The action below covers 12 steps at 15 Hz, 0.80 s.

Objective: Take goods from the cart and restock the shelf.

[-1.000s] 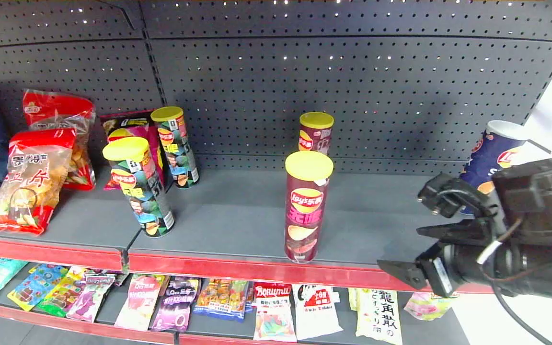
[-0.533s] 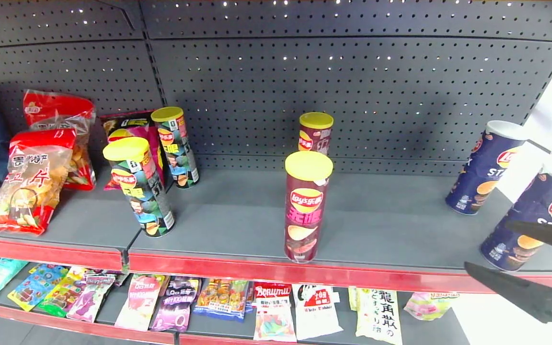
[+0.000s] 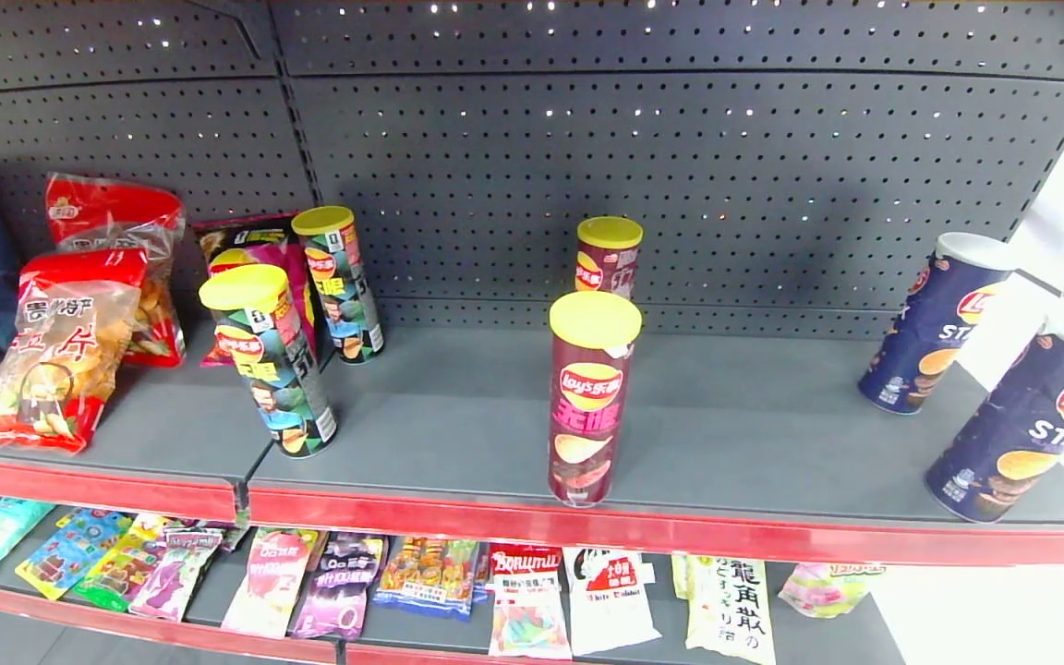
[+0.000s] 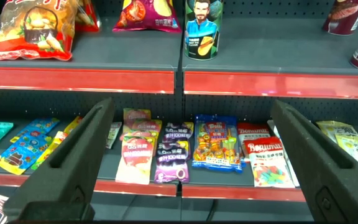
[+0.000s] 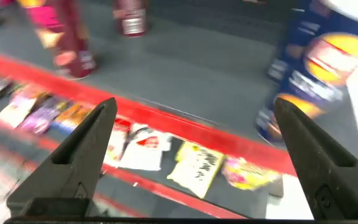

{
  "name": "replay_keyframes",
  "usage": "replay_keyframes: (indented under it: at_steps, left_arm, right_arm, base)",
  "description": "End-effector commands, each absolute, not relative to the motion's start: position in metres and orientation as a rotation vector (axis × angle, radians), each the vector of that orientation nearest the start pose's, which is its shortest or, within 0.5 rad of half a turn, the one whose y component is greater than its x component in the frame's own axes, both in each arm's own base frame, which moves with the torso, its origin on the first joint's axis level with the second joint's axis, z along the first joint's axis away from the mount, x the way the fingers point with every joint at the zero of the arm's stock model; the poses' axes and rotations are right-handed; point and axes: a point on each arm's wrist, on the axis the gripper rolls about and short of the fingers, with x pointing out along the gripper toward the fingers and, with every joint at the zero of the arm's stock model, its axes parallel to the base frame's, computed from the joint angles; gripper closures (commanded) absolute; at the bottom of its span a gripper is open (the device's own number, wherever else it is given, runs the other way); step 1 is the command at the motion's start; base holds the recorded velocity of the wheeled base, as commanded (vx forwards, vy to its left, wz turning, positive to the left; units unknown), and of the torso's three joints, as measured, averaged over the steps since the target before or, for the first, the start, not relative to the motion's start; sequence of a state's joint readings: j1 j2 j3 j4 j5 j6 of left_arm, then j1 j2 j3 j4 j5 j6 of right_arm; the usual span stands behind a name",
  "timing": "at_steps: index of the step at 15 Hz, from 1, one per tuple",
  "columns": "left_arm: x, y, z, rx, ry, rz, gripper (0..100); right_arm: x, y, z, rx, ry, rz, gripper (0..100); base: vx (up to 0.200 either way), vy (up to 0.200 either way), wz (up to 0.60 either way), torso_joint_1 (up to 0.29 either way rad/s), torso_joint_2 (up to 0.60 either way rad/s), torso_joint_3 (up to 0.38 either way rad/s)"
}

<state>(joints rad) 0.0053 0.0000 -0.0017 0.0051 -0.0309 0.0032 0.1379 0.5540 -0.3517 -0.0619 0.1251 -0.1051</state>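
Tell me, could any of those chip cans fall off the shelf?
Maybe. The front blue can stands near the right end and front edge of the shelf, close to the right gripper, so a bump could tip it. The tall maroon can also stands right by the red front lip.

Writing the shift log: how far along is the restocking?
Looks done: a rear navy chip can and a front navy chip can stand at the right end of the upper shelf. In hand: nothing; left gripper and right gripper are open and empty. Left: wide bare stretches beside the maroon chip can suggest more stock to fetch.
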Motion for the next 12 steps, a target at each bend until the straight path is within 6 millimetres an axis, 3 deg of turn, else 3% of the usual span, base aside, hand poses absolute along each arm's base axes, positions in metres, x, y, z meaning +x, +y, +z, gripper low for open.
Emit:
replay_keyframes:
  at_steps: [1,3,5,7,10,11,12]
  left_arm:
    - [-0.023,-0.001,0.075,0.003,0.003,-0.025,0]
    - [-0.023,-0.001,0.075,0.003,0.003,-0.025,0]
    - [-0.023,-0.001,0.075,0.003,0.003,-0.025,0]
    - [-0.023,-0.001,0.075,0.003,0.003,-0.025,0]
    - [-0.023,-0.001,0.075,0.003,0.003,-0.025,0]
    - [-0.023,-0.001,0.075,0.003,0.003,-0.025,0]
    - [-0.023,-0.001,0.075,0.003,0.003,-0.025,0]
  right_arm:
    - [-0.004,0.003,0.148,-0.056,0.023,0.168,0]
    - [-0.023,0.005,0.11,-0.05,-0.038,0.068,0]
    - [-0.02,0.003,0.106,-0.012,-0.061,0.012,0]
    - [-0.015,0.004,0.086,-0.007,0.012,0.04,0]
    - [-0.015,0.005,0.084,0.001,0.033,0.124,0]
    - [-0.015,0.005,0.084,-0.016,0.032,0.112,0]
    - [-0.015,0.003,0.085,-0.118,0.028,-0.004,0]
  base:
    - [0.0,0.0,0.0,0.0,0.0,0.0]
    - [0.0,0.0,0.0,0.0,0.0,0.0]
    - [0.0,0.0,0.0,0.0,0.0,0.0]
    - [0.0,0.0,0.0,0.0,0.0,0.0]
    - [0.0,0.0,0.0,0.0,0.0,0.0]
    - [0.0,0.0,0.0,0.0,0.0,0.0]
    - [0.0,0.0,0.0,0.0,0.0,0.0]
